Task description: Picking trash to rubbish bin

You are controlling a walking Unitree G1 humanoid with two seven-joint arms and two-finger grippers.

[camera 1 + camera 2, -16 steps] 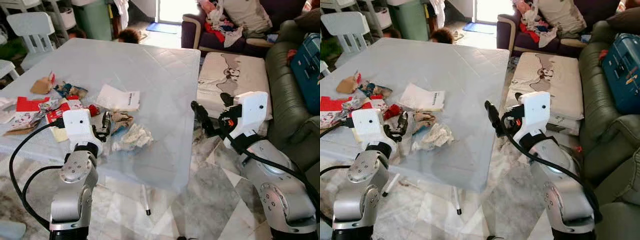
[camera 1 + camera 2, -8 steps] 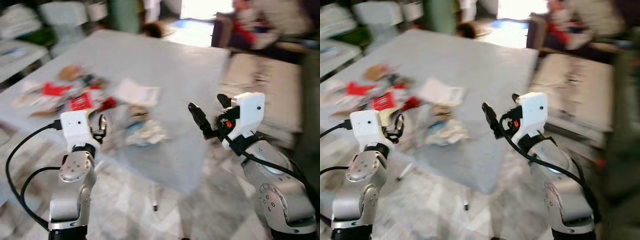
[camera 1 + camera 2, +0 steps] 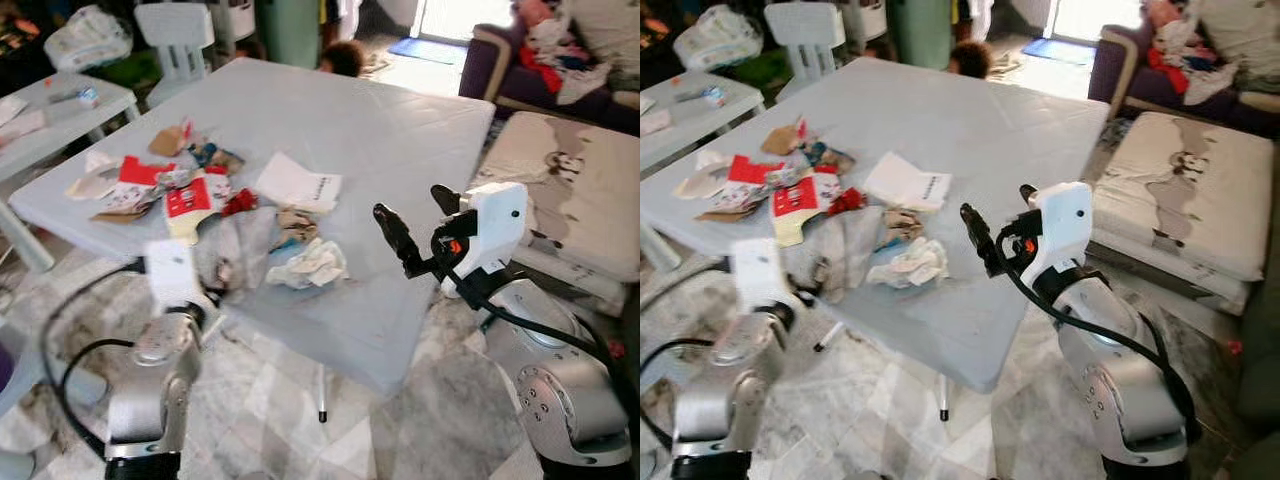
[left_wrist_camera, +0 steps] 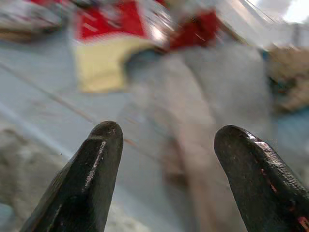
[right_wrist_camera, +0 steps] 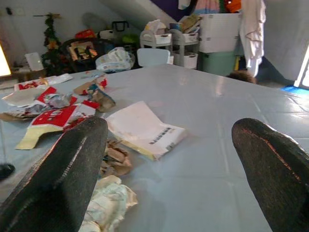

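Observation:
Trash lies on the pale grey table [image 3: 400, 130]: a crumpled white paper [image 3: 310, 265], a brown paper wad [image 3: 292, 222], a flat white sheet [image 3: 298, 183], a red and yellow pack [image 3: 185, 200] and a heap of red and white wrappers [image 3: 125, 180]. A grey plastic bag [image 3: 238, 245] droops at the table's front edge. My left gripper [image 4: 169, 145] is open just in front of that bag, with nothing between its fingers. My right gripper [image 3: 408, 205] hangs open above the table's right front corner, a short way right of the crumpled paper.
A white child's chair [image 3: 175, 30] and a green bin [image 3: 290, 20] stand beyond the table. A low white side table [image 3: 50, 100] is at the left. A person's head [image 3: 343, 58] shows at the far edge. A cushioned ottoman [image 3: 580, 180] is on the right.
The whole picture has shifted and sharpened, so the camera moved. My left gripper has dropped lower toward the table's front edge by the grey bag. The right arm keeps its pose.

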